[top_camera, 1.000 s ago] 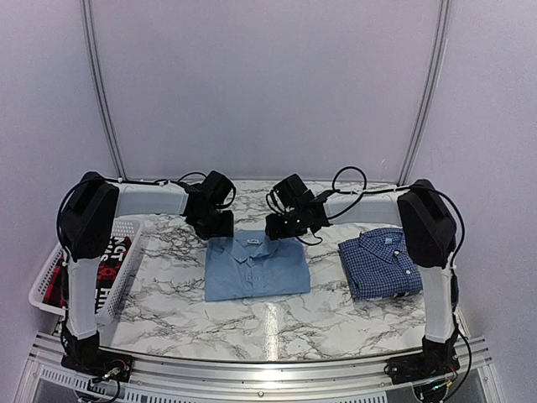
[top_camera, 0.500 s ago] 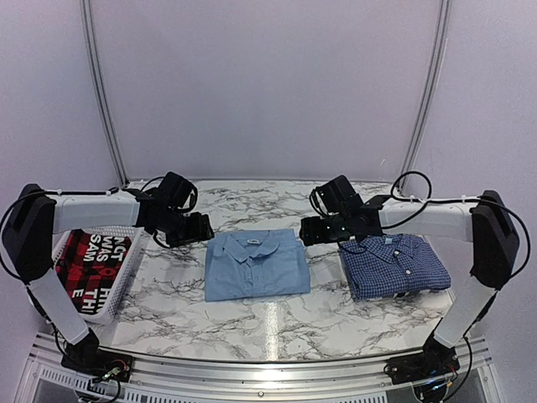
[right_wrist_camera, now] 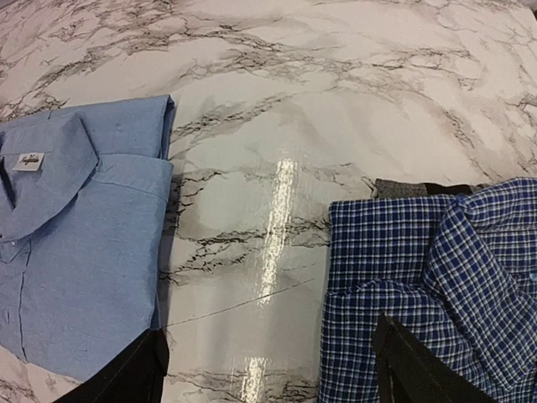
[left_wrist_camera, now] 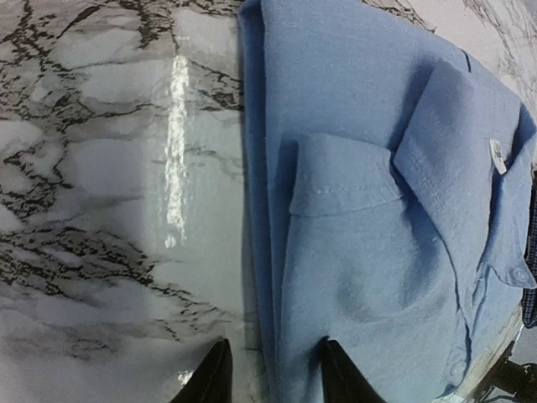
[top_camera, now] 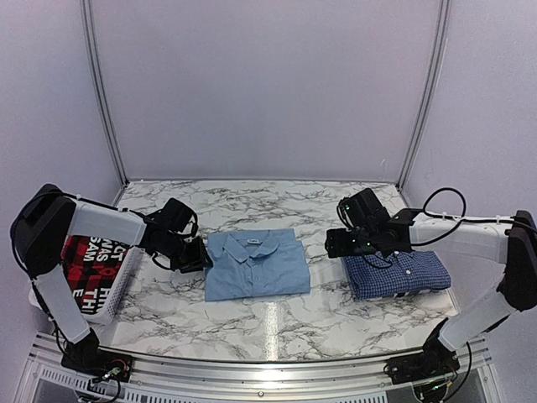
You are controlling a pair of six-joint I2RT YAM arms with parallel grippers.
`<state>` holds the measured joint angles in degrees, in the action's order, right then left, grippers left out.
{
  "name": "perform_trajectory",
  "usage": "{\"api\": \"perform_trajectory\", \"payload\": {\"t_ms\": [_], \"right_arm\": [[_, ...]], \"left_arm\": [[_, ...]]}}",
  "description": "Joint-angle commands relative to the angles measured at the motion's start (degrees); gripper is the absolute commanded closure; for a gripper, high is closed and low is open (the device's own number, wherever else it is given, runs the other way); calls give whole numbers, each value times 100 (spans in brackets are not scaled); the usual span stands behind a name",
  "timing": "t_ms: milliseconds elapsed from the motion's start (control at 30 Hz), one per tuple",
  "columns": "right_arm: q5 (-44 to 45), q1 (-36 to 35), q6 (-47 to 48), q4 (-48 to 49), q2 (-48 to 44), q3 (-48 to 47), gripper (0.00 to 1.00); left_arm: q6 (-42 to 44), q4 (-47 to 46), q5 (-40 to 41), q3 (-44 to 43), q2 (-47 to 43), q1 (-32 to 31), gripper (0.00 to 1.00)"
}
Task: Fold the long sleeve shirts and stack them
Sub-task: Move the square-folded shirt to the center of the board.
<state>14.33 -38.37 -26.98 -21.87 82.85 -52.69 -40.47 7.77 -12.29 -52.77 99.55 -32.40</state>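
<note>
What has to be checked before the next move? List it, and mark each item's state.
1. Light blue shirt folded flat: ok.
2. Checked shirt folded flat: ok.
3. Shirts stacked: not ok; they lie side by side with bare marble table between them.
4. Left gripper at the light blue shirt's left edge, jaws apart and astride it: ok.
5. Right gripper open, low over the gap, one finger above the checked shirt's near edge: ok.
</note>
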Motion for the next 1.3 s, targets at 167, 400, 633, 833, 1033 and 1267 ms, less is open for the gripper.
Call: {"api": "perform_trajectory", "payload": {"t_ms": [167,400,633,833,1033,1267], "right_arm": [[265,93,-89,-264,-302,48,19],[560,100,-109,-557,-287,63,18],[872,107,-203,-644,-365,238,17],[1035,90,-177,-758,-331,214,17],[1275,90,-478,-1068,-473,207,18],[1458,251,-958,-1142,-1473,746,19]], "left_arm": [[113,104,232,-472,525,-71,100],[779,997,1074,-831,357,545,100],[1777,1585,1181,-937,215,1215,100],[1860,1644,1025,-1240,125,1258,49],[1854,1974,1336,-1723,-327,1202,1],[1656,2058,1251,-1956,-814,794,1]]}}
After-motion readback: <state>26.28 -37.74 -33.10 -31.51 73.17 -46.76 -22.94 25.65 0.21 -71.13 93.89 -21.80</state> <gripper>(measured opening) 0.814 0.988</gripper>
